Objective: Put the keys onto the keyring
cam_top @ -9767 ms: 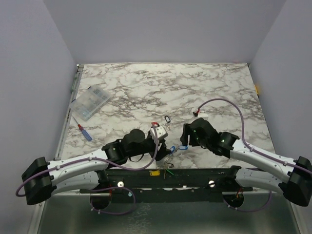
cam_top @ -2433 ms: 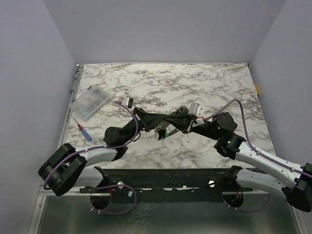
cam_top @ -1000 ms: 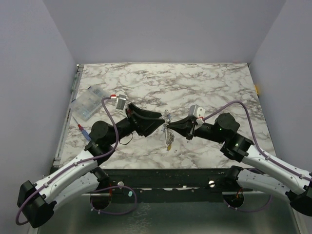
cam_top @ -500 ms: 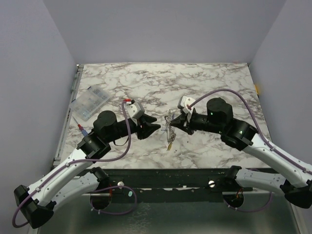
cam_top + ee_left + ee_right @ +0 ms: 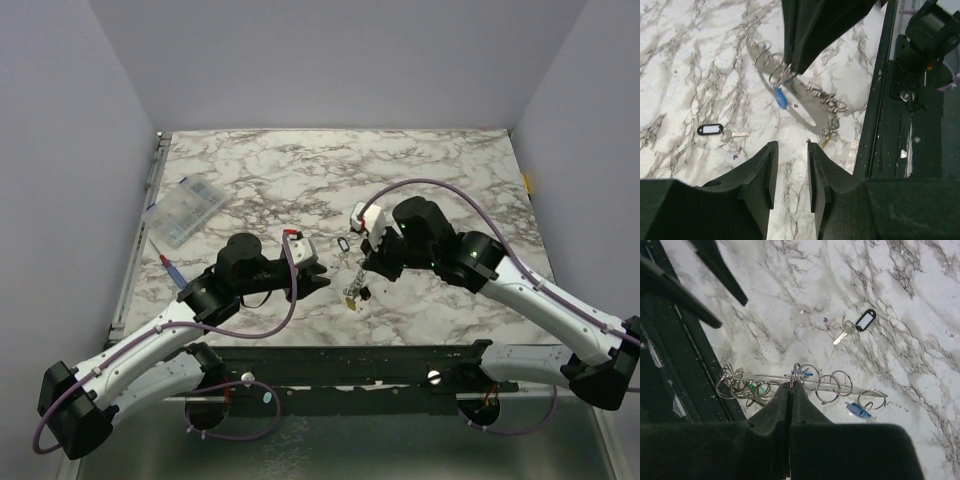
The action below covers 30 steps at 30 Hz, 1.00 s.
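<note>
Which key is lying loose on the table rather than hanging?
The black-tagged key: it lies alone on the marble, while the blue-tagged key hangs from the rings pinched by the right gripper.

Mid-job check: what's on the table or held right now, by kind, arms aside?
clear compartment box: 1
screwdriver: 1
black-tagged key, loose on the table: 1
bunch of rings and keys, in the right claw: 1
Total: 4
</note>
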### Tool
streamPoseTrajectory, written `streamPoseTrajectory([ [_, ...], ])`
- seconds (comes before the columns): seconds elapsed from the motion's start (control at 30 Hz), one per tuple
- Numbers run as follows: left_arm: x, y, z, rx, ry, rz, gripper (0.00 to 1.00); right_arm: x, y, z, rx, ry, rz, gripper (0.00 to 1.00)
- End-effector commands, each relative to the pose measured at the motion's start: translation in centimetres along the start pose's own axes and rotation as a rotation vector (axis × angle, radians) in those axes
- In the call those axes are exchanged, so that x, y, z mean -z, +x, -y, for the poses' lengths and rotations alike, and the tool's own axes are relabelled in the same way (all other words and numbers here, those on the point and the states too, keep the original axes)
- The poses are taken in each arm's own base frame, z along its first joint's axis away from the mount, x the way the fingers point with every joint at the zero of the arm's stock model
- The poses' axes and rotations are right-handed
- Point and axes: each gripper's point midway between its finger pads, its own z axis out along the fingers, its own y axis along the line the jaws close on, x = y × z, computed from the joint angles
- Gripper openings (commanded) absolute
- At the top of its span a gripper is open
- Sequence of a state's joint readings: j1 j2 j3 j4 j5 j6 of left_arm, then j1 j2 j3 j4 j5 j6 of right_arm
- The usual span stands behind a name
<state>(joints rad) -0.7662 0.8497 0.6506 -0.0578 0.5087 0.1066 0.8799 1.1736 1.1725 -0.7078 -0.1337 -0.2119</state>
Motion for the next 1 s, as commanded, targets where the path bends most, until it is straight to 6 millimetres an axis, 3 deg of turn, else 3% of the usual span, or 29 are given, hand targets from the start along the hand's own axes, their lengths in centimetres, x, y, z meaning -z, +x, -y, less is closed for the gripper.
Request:
streamPoseTrajectory([
  [0.0,0.1,-2.2,1.2,-0.136,0.066,0.134,0.35,2.3,-2.7,-2.5,0.083,-0.118,0.194,0.01],
  [0.3,-0.3,-4.4,3.8,-0.196,0.241,0.204,0.29,2.7,-3.3,-4.3,0.142,-0.215,0.271,0.01],
  [0.5,-0.5,-4.8,4.9,-0.198,0.323,0.203,0.23,3.1,-3.8,-4.7,0.165,-0.239,0.307,0.01],
  [0.97,-2.0,-4.8,4.8,-0.197,0.344,0.189,0.32,3.8,-4.3,-5.8,0.183,-0.293,0.342,0.01],
])
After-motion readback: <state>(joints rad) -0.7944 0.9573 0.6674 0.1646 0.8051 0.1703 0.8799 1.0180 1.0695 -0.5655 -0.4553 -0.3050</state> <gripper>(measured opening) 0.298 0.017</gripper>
